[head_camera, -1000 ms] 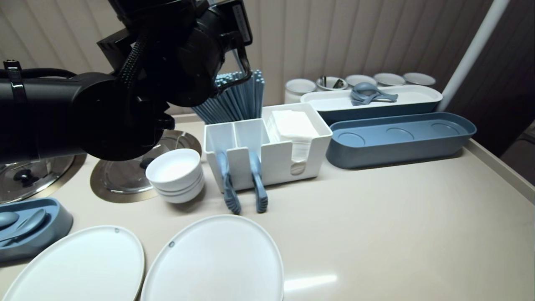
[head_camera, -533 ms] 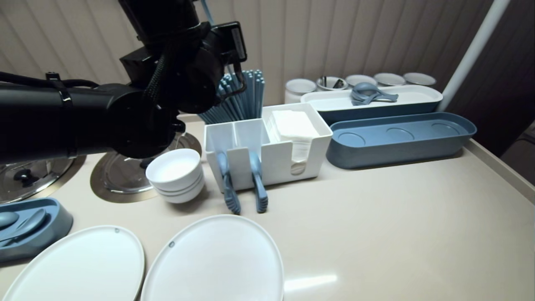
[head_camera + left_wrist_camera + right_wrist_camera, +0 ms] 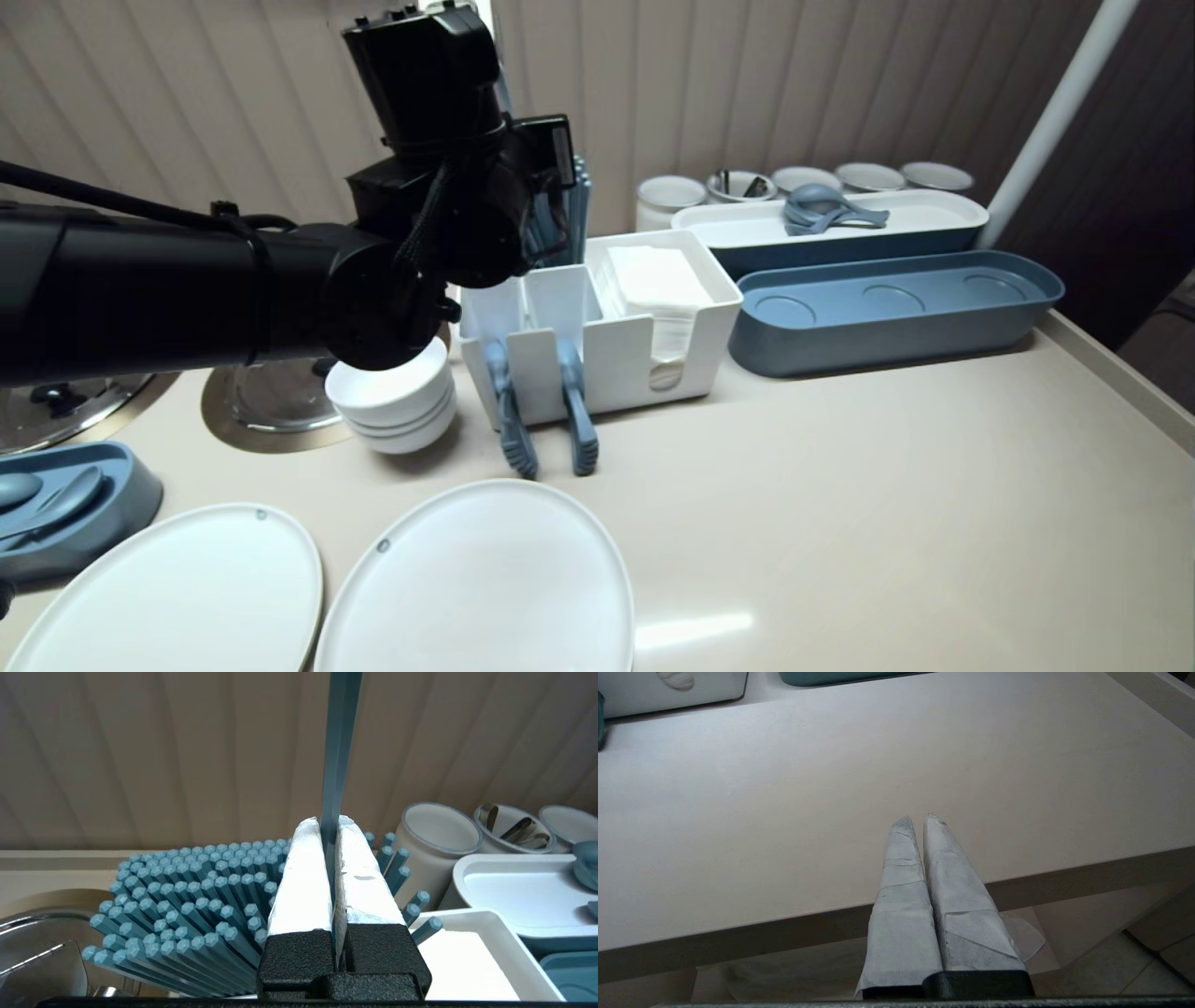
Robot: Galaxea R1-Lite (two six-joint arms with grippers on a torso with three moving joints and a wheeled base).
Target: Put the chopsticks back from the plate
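My left gripper (image 3: 329,820) is shut on a single blue chopstick (image 3: 338,742), which stands up from between the white-taped fingertips. Just below and behind the gripper is the fanned bundle of blue chopsticks (image 3: 187,905). From the head camera, the black left arm (image 3: 448,215) reaches over the white organizer (image 3: 616,359) and hides most of that bundle (image 3: 581,201); its fingers are out of sight there. My right gripper (image 3: 917,817) hangs shut and empty over the counter's front edge.
The organizer holds napkins (image 3: 653,280) and two blue tongs (image 3: 509,420). Stacked white bowls (image 3: 392,401) and a steel lid (image 3: 271,392) lie left of it. Two white plates (image 3: 485,579) sit in front, a blue tray (image 3: 887,350) and white jars (image 3: 667,196) to the right.
The left arm has swung to the right and lower in the head view, now covering most of the chopstick bundle. Its grip has stayed shut. The right arm has not moved.
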